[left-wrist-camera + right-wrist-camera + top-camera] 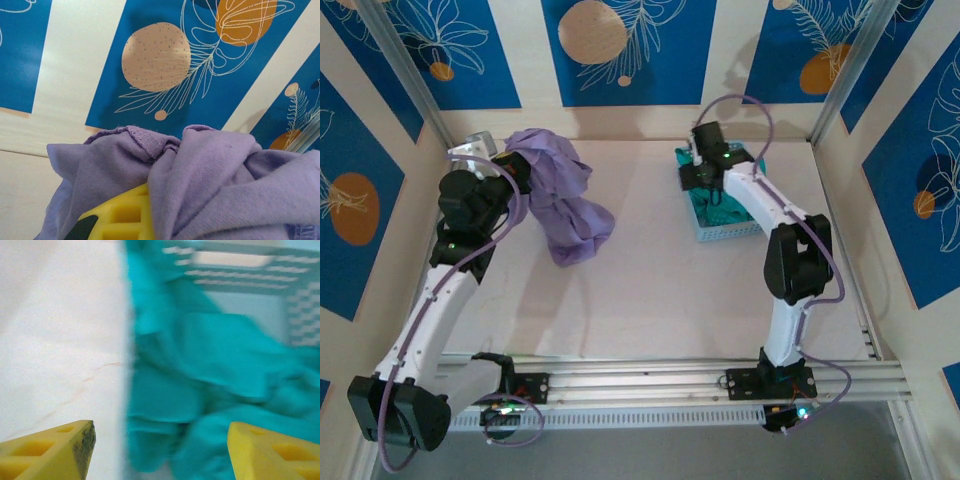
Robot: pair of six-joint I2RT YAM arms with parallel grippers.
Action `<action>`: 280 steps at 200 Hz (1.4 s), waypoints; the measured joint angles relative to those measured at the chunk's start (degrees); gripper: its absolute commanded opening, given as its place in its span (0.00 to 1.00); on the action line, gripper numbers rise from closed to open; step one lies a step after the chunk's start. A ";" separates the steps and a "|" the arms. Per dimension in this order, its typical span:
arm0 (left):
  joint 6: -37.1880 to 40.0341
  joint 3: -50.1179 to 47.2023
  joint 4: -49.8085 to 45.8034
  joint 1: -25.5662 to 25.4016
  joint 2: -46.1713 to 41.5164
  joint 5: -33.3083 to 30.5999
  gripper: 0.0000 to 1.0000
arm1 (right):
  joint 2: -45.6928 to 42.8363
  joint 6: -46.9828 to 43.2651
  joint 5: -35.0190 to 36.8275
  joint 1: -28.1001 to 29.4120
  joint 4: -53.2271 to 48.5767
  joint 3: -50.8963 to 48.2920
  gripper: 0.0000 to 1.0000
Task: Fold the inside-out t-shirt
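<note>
- My left fingers (513, 168) are closed on the inside-out t-shirt (565, 200), raised above the far-left corner of the bench (650, 290).
- Top view: the t-shirt hangs from that grip as one bunched lavender mass, and its lower end rests on the bench.
- Left wrist view: this adds close detail. Folds of the t-shirt (215, 175) wrap over one yellow finger (122, 217), and a stitched hem lies along the top of the bunch. I cannot make out lettering or a tag.
- My right fingers (704, 165) stand apart and grip nothing. They hang over the basket (732, 236) near the far-right corner of the bench.
- Right wrist view: two yellow fingertips (52, 450) frame the teal garment (210, 365). It spills from the slotted basket (240, 270) beside bare bench surface (60, 330). The picture is blurred.
- Top view: the teal garment (720, 212) lies inside the basket, well apart from the t-shirt.
- Count: one t-shirt, one teal garment, one basket, two arms.
</note>
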 measured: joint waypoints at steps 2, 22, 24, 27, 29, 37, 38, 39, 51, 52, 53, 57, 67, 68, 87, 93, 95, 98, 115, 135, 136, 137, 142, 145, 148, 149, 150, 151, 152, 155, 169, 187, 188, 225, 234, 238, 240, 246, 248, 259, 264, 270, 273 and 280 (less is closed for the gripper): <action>0.00 0.00 0.02 0.00 0.07 0.07 0.00 | 0.20 0.15 -0.31 0.35 0.09 0.00 0.70; -0.02 -0.13 0.00 0.00 0.72 0.55 0.00 | 3.78 0.61 -1.62 1.51 0.00 1.36 0.60; -0.02 -0.15 0.00 0.00 0.74 0.63 0.00 | 4.35 0.66 -1.62 1.44 -0.04 1.62 0.59; -0.02 -0.20 0.00 0.00 0.79 0.68 0.00 | 4.94 0.39 -1.60 1.31 -0.07 1.90 0.56; -0.02 -0.22 -0.02 0.00 0.81 0.72 0.00 | 5.62 0.85 -1.62 1.18 -0.11 2.25 0.55; -0.02 -0.37 0.02 0.00 0.81 0.92 0.00 | 7.43 0.79 -1.51 0.61 -0.22 2.95 0.49; -0.02 -0.37 0.02 0.00 0.81 0.94 0.00 | 7.80 0.39 -1.44 0.44 -0.28 3.06 0.48; -0.02 -0.39 0.02 0.00 0.81 0.96 0.00 | 7.98 0.17 -1.40 0.35 -0.31 3.10 0.47; -0.02 -0.59 0.11 0.00 0.79 1.09 0.00 | 10.19 0.15 -0.50 -0.92 -0.87 3.76 0.38; 0.00 -0.59 0.11 0.00 0.79 1.09 0.00 | 10.43 -0.33 -0.33 -1.14 -0.94 3.80 0.38; -0.02 -0.61 0.13 0.00 0.79 1.09 0.00 | 10.54 -0.46 -0.17 -1.25 -1.01 3.82 0.37; 0.00 -0.68 0.20 0.00 0.79 1.09 0.00 | 11.02 -0.11 -0.02 -1.73 -1.27 3.93 0.34; 0.00 -0.90 0.24 0.00 0.81 1.09 0.00 | 11.85 -1.40 0.63 -3.15 -1.75 4.20 0.29; 0.00 -0.90 0.24 0.00 0.79 1.09 0.00 | 11.87 -1.36 0.68 -3.21 -1.79 4.22 0.29; 0.02 -1.11 0.33 0.00 0.79 1.09 0.00 | 11.98 -3.54 2.16 -6.80 -2.43 4.74 0.24; 0.02 -1.14 0.33 0.00 0.79 1.09 0.00 | 11.98 -4.22 2.60 -8.13 -2.36 5.07 0.23; 0.02 -1.14 0.37 0.00 0.79 1.09 0.00 | 11.98 -4.39 2.67 -8.46 -2.36 5.14 0.23; 0.02 -1.14 0.37 0.00 0.79 1.09 0.00 | 11.98 -4.46 2.91 -9.16 -2.29 5.27 0.22; 0.02 -1.33 0.66 0.00 0.79 1.11 0.00 | 12.15 -6.80 3.98 -13.33 -2.36 6.60 0.21; 0.02 -1.97 1.16 0.00 0.81 1.16 0.00 | 13.75 -9.29 5.18 -17.44 -2.29 9.88 0.20; 0.02 -2.01 1.18 0.00 0.81 1.18 0.00 | 13.84 -9.33 5.22 -17.57 -2.32 10.03 0.20; 0.02 -2.05 1.25 0.00 0.81 1.18 0.00 | 13.92 -9.40 5.27 -17.70 -2.29 10.16 0.20; 0.02 -2.14 1.29 0.00 0.90 1.33 0.00 | 14.71 -10.21 5.62 -18.62 -2.29 11.30 0.20; 0.02 -2.16 1.29 0.00 0.96 1.38 0.00 | 15.13 -10.56 5.84 -19.06 -2.23 11.85 0.20; 0.02 -2.16 1.33 0.00 1.07 1.49 0.00 | 15.61 -10.99 6.08 -19.43 -2.23 12.46 0.20; 0.00 -2.16 1.36 0.00 1.09 1.51 0.00 | 15.78 -11.15 6.23 -19.61 -2.27 12.79 0.20; 0.02 -2.16 1.36 0.00 1.11 1.53 0.00 | 15.89 -11.23 6.29 -19.69 -2.25 12.92 0.20; 0.02 -2.16 1.40 0.00 1.16 1.53 0.00 | 16.00 -11.32 6.36 -19.78 -2.23 13.05 0.20; 0.00 -2.16 1.42 0.00 1.18 1.55 0.00 | 16.28 -11.61 6.49 -19.93 -2.19 13.31 0.20; 0.02 -2.16 1.51 0.00 1.33 1.57 0.00 | 16.74 -11.98 6.71 -20.20 -2.19 13.88 0.20; 0.00 -2.16 1.57 0.00 1.95 1.97 0.00 | 18.99 -13.79 7.82 -20.96 -2.16 16.09 0.23; 0.00 -2.16 1.53 -0.28 2.84 2.47 0.00 | 21.49 -15.10 9.07 -21.09 -2.82 18.40 0.40; 0.00 -2.16 1.53 -0.28 2.86 2.49 0.00 | 21.68 -15.45 9.16 -21.09 -2.91 18.51 0.41; 0.50 -0.52 -0.72 -3.08 4.48 3.10 0.00 | 19.37 -16.24 9.42 -20.20 -3.41 16.94 0.63; 0.79 0.48 -1.77 -4.46 4.72 3.21 0.00 | 16.00 -15.76 8.28 -19.30 -2.69 14.21 0.65; 0.92 0.90 -2.10 -4.98 4.79 3.28 0.00 | 14.40 -15.87 7.87 -18.86 -2.25 12.79 0.66; 0.96 1.18 -2.27 -5.31 4.79 3.34 0.00 | 13.22 -15.65 7.41 -18.47 -2.03 11.96 0.66; 1.16 1.84 -2.69 -6.10 4.83 3.48 0.00 | 10.08 -15.58 6.19 -17.46 -1.38 9.66 0.67; 1.25 2.10 -2.82 -6.40 4.83 3.52 0.00 | 9.25 -15.50 5.79 -17.11 -1.18 9.07 0.67; 1.60 3.26 -3.10 -7.69 4.81 3.65 0.00 | 2.36 -15.15 1.84 -14.45 1.53 4.37 0.69; 1.79 3.61 -3.04 -8.22 4.81 3.69 0.00 | -1.55 -14.82 -0.85 -12.85 3.52 1.49 0.70; 1.84 3.98 -3.04 -8.74 4.79 3.82 0.00 | -5.79 -14.43 -4.42 -10.88 5.88 -1.68 0.72; 1.95 4.13 -3.02 -9.05 4.76 4.02 0.00 | -7.89 -14.14 -6.54 -9.94 6.99 -3.21 0.73; 2.03 4.33 -2.99 -9.55 4.76 4.24 0.00 | -12.79 -13.64 -11.87 -7.56 10.21 -7.13 0.75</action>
